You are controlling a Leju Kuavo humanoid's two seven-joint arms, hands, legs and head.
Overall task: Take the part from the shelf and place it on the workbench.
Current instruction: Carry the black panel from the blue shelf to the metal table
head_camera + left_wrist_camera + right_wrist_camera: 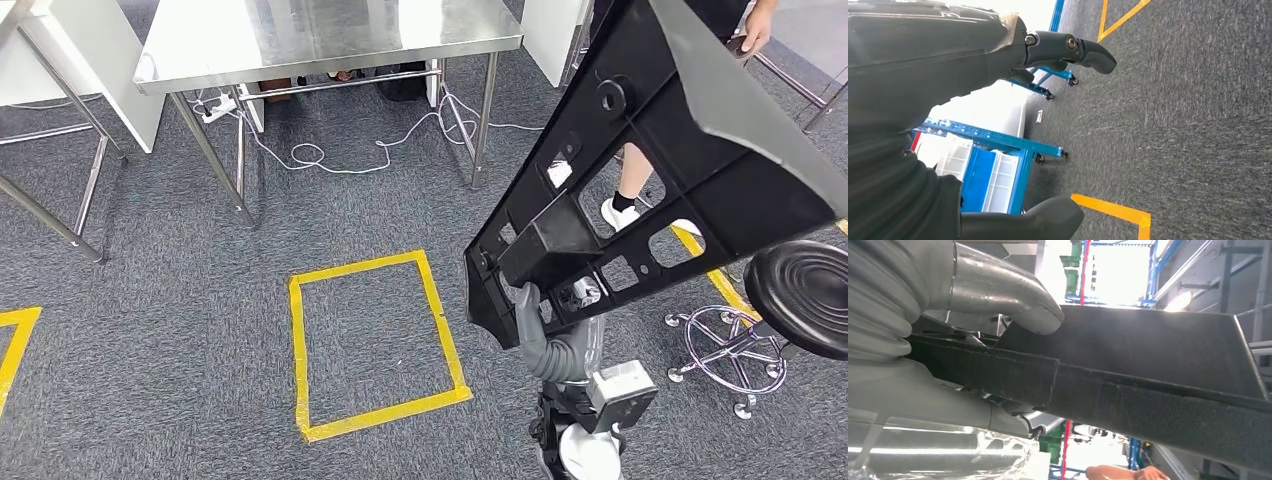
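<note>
Held up close to the head camera, the part [640,190] is a big black plastic panel, ribbed and full of cut-outs, with a smooth grey face along its upper right side. It tilts from low centre up to the top right corner, well above the carpet [180,280]. The right hand [535,325] grasps its lower end from beneath; in the right wrist view the thumb [1013,295] presses on the part's flat face while the grey palm lies under its felt-lined edge.

Left of the part, the carpet lies open around a yellow tape rectangle [375,345]. Beyond that stands the steel workbench [330,35], its near edge facing the robot and its legs on the carpet, with a white cable [340,150] looped on the floor beneath. A black stool [790,300] on a chrome wheeled base sits just right of the part's lower half. A person [625,205] stands behind the part, a shoe seen through a cut-out.

The left hand [998,60] hangs over the carpet, fingers apart, grasping nothing; a blue cart [998,155] stands behind it.
</note>
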